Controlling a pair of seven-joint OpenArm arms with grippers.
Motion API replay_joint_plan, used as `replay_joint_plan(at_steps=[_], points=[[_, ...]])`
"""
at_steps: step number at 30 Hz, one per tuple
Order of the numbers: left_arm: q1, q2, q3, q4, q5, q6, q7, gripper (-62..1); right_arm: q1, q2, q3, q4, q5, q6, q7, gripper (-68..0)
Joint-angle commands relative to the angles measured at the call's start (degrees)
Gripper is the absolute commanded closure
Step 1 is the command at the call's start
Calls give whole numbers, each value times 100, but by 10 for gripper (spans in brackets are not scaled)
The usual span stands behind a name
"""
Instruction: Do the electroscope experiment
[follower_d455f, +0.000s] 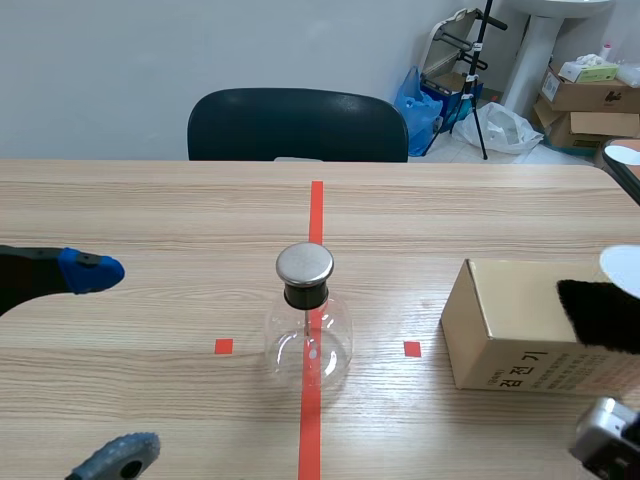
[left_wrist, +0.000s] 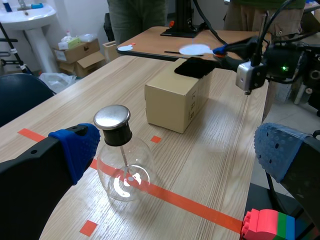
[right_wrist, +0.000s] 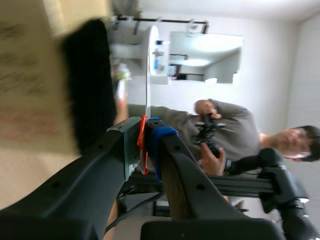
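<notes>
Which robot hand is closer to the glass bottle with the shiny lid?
Left. The left gripper sits open beside the electroscope flask; the right gripper is beyond the cardboard box, shut on a white disc.

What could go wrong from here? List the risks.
1. The open left claw is aimed at the glass flask; a sideways knock could topple it.
2. The right claw pinches the white disc only by its thin orange handle; it could slip.
3. Rubbing could drag the black cloth off the box.

Scene camera faces across table (follower_d455f: 150, 210). Left wrist shares flask (follower_d455f: 307, 335), box (follower_d455f: 500, 320). Right wrist close against box.
</notes>
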Motion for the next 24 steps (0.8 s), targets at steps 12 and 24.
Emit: replay_joint_plan(at_steps=[12,24], points=[[-2,0,39,37,-79,-7,-52,-623,-9,527,-1401,1108,-566,-39,-1419,-9],[-385,2,234,-125,-81,-7,931,-558,411,1025,-3051,1108,-1215,61,-2973,-9]])
